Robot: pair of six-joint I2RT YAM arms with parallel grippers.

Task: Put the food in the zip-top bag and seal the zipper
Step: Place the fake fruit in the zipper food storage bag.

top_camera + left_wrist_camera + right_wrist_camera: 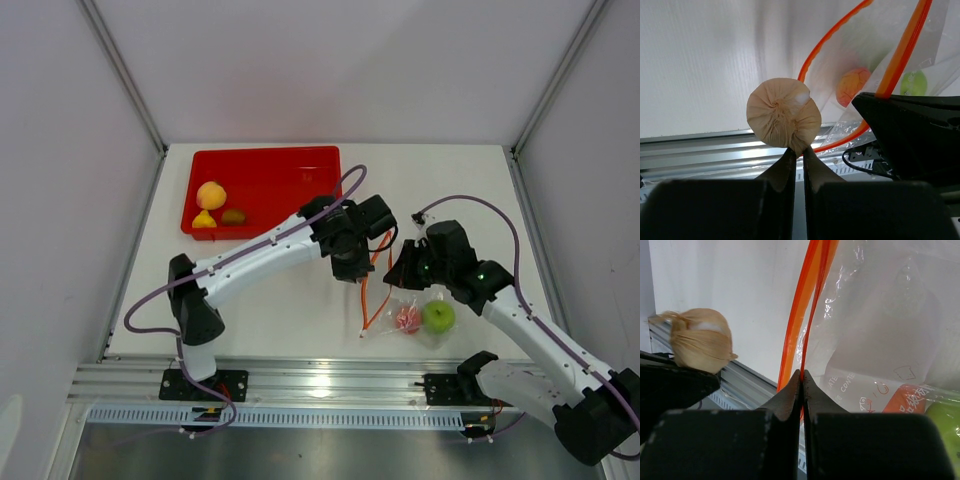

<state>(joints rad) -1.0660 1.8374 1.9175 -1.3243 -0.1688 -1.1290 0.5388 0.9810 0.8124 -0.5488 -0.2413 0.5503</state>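
Note:
My left gripper (797, 149) is shut on the tip of a beige, garlic-like toy bulb (784, 120), held in the air just beside the zip-top bag's open mouth. The clear zip-top bag (420, 318) lies near the table's front edge with a red-pink fruit (407, 319) and a green apple (438, 316) inside. My right gripper (802, 372) is shut on one side of the orange-red zipper (810, 310), lifting that edge so the mouth gapes. An orange-yellow peach (211, 194), a yellow piece (203, 220) and a small brownish piece (233, 215) lie in the red tray (290, 170).
The red tray sits at the table's back left. The two grippers (352, 268) (402, 272) hang close together above the middle of the table. An aluminium rail (330, 385) runs along the near edge. Purple cables (470, 200) loop over both arms.

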